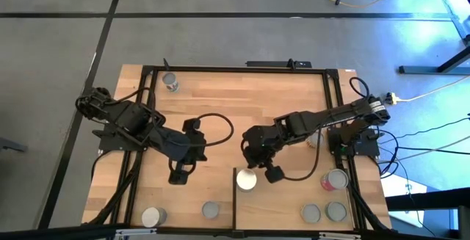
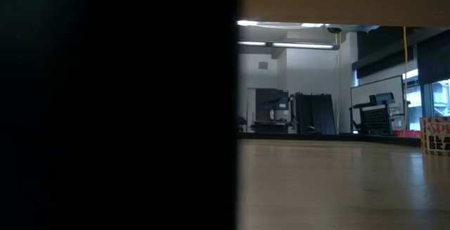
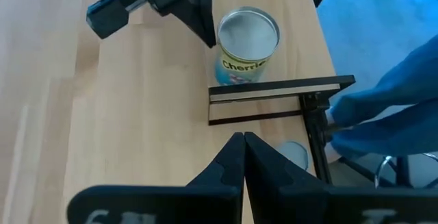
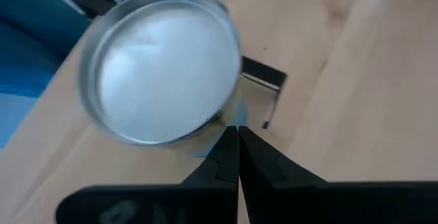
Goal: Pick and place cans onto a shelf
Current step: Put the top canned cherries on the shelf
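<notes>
Light-wood tabletop [image 1: 220, 100] on black frame, grey floor [image 1: 59, 49] around.

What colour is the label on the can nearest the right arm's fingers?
Yellow with dark lettering, on the can; the left wrist view shows it best.

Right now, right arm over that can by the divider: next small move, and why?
Probably open the right gripper before dropping. Its jaws are shut and it sits just beside the white-topped can, holding nothing. That can stands upright next to the black divider strip. Left gripper is shut too, waiting farther back.
</notes>
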Available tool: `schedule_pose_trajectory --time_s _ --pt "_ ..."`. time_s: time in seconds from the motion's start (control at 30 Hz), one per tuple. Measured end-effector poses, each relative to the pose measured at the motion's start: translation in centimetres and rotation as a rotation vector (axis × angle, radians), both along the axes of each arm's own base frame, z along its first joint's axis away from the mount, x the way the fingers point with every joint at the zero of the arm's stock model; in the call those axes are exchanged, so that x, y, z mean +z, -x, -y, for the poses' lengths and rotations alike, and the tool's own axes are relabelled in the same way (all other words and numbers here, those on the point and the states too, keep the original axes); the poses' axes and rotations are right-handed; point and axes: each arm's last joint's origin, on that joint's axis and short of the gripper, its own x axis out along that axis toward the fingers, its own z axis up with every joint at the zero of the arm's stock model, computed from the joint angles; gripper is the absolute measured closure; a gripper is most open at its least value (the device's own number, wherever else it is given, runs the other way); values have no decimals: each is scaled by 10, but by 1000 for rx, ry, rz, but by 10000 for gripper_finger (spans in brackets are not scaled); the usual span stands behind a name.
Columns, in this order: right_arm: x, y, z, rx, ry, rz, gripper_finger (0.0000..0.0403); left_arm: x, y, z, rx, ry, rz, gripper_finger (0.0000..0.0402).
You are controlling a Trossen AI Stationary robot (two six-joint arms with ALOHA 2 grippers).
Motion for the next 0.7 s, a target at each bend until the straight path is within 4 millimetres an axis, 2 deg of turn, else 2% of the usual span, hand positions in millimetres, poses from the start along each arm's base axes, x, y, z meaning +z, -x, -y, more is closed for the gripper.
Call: schedule_pose_trajectory --time_s 0.53,0.7 --pt "1 6 -10 256 -125 7 398 0 0 0 38 37 -6 401" --pt "1 11 -9 226 -70 -26 398 0 0 0 52 52 -6 401"
